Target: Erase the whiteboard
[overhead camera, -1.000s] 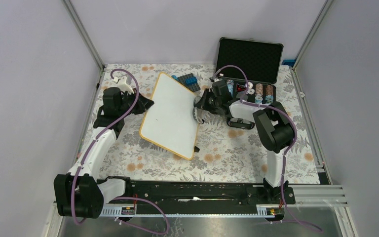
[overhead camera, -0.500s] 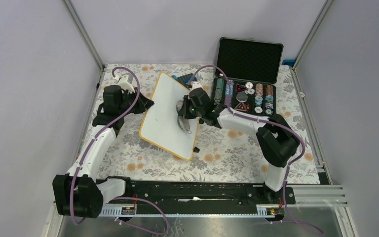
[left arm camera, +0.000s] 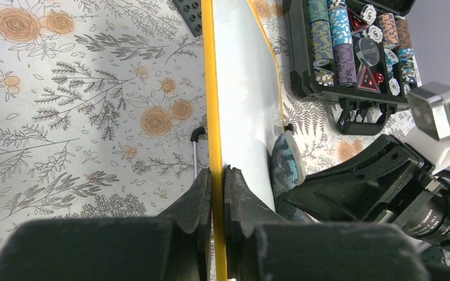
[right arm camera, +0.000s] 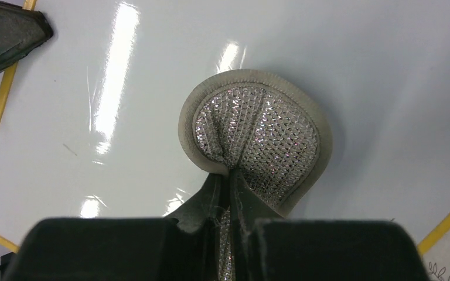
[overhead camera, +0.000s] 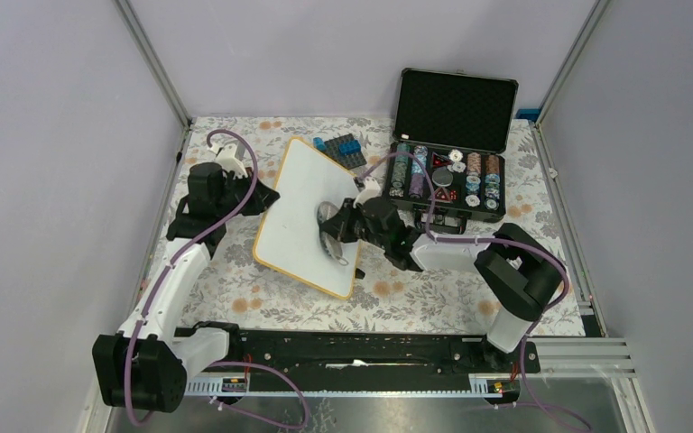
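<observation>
The left claw (left arm camera: 217, 177) clamps the whiteboard (overhead camera: 300, 194) rim, the right claw (right arm camera: 227, 181) pinches a pad (right arm camera: 258, 132); an open case (overhead camera: 456, 108) holds chips (overhead camera: 474, 171).

"What kind of place was this?"

"It looked like a robot lab, a small test booth."

"How could you tell?"

"Plain grey-purple walls (overhead camera: 54, 180) stood on three sides, held up by bare metal posts (overhead camera: 153, 63). Two robot arms, the left arm (overhead camera: 176, 271) and the right arm (overhead camera: 505, 262), were bolted to a black rail (overhead camera: 352, 347) at the near edge of the table. Purple cables (overhead camera: 254, 180) ran along them."

"But the table had a flowery cloth (overhead camera: 415, 289), like at home."

"Yes, but the cloth lay inside the metal frame, and a silver bar (overhead camera: 577, 356) sat by the rail. It was a work spot for robots."
</observation>
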Robot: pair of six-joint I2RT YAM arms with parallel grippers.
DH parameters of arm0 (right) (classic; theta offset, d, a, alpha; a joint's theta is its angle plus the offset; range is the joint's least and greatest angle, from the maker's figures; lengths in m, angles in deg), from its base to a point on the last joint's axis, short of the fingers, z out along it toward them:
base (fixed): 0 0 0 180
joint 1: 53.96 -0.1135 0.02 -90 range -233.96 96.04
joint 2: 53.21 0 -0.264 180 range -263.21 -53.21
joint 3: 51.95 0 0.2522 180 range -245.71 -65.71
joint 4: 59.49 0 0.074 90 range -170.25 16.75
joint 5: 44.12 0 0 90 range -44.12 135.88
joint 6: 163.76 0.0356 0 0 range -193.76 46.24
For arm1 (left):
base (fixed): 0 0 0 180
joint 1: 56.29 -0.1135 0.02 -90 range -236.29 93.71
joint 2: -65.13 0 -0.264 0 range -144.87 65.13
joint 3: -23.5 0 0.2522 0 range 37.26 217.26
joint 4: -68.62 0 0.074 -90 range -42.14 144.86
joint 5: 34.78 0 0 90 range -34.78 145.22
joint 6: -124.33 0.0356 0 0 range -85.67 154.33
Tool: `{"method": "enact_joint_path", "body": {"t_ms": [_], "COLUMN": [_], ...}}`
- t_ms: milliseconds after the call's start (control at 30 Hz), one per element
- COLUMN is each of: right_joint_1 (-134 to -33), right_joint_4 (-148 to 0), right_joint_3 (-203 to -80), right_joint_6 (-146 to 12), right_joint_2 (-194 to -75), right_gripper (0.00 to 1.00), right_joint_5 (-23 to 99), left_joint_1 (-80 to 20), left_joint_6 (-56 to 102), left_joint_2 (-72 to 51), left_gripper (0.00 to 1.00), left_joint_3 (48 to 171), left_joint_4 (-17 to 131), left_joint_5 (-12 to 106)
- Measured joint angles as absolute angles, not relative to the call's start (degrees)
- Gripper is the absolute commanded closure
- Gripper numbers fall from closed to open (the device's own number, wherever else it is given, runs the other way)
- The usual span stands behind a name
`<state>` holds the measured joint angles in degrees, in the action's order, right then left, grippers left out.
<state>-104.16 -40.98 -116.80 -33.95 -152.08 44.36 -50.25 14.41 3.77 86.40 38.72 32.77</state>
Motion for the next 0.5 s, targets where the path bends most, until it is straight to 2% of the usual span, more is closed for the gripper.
{"method": "enact_joint_path", "body": {"t_ms": [267,500], "right_joint_1": [-104.1,-108.2], "right_joint_4": [-33.7,-45.8], "right_joint_3": [-108.7,-112.9], "right_joint_6": [-30.4,-35.2], "right_joint_2": [-150.3,-147.5], "right_gripper": [1.0,1.0], "right_joint_5": [44.4,51.1], "left_joint_1": [-49.4,-49.2], "left_joint_6": [15.2,15.4], "left_joint_2": [5.1,5.1], "left_gripper": [1.0,1.0], "left_joint_3": [85.4,85.4], "left_joint_4": [39.7,39.7], "left_joint_5": [34.1,34.2]}}
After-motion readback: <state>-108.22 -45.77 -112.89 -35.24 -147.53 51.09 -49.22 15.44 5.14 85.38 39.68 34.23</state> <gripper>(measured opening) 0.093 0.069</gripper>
